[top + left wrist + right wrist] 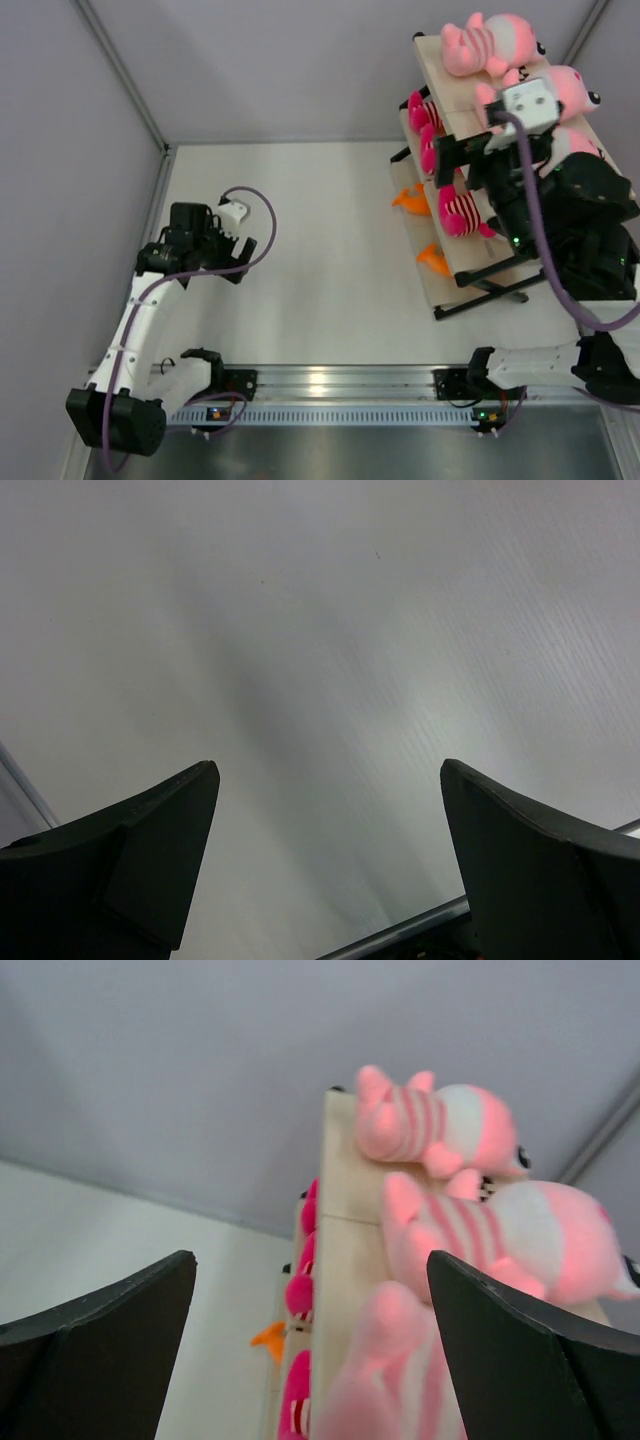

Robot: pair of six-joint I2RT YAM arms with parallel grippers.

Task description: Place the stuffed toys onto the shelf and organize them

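Right gripper (310, 1257) hangs spread wide above pale-pink toys (440, 1130) on the shelf (340, 1190); left gripper (330, 770) likewise spread.

White table (320, 260), bare beneath the left fingers (150, 860), shelf (436, 70) stood directly on it, on black frame feet, ahead of the right fingers (110, 1350)

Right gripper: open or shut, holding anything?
Open, gripping nothing. The right gripper has its black fingers wide apart in its wrist view; the pale-pink striped plush toys lie beyond on the light wooden shelf.
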